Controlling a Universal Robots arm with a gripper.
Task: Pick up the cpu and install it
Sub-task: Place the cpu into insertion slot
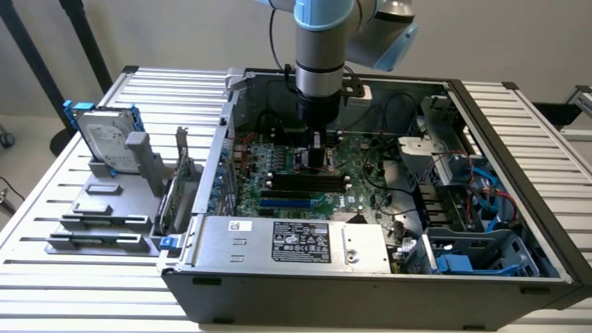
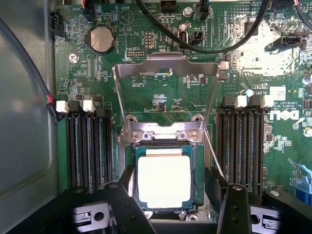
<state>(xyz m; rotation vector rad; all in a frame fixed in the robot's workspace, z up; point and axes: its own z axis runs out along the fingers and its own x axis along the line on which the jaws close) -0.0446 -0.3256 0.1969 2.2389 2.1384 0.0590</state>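
The cpu (image 2: 164, 181), a small square chip with a pale silver top and a green rim, lies flat in the motherboard socket (image 2: 199, 168). The socket's metal load plate (image 2: 165, 85) is flipped up and back. My gripper (image 2: 169, 173) hangs straight over the chip, open, with one black finger (image 2: 126, 187) on each side of it; neither finger visibly presses on the chip. In the exterior view the arm reaches down into the open computer case (image 1: 518, 159), the gripper (image 1: 317, 158) low over the green motherboard (image 1: 365, 177).
Black memory slots (image 2: 87, 151) flank the socket on both sides. Black cables (image 2: 195, 46) cross the board beyond the load plate. A power supply (image 1: 296, 243) lines the case front. Outside the case stands a grey fixture (image 1: 111, 208) holding a hard drive (image 1: 107, 135) with blue rails.
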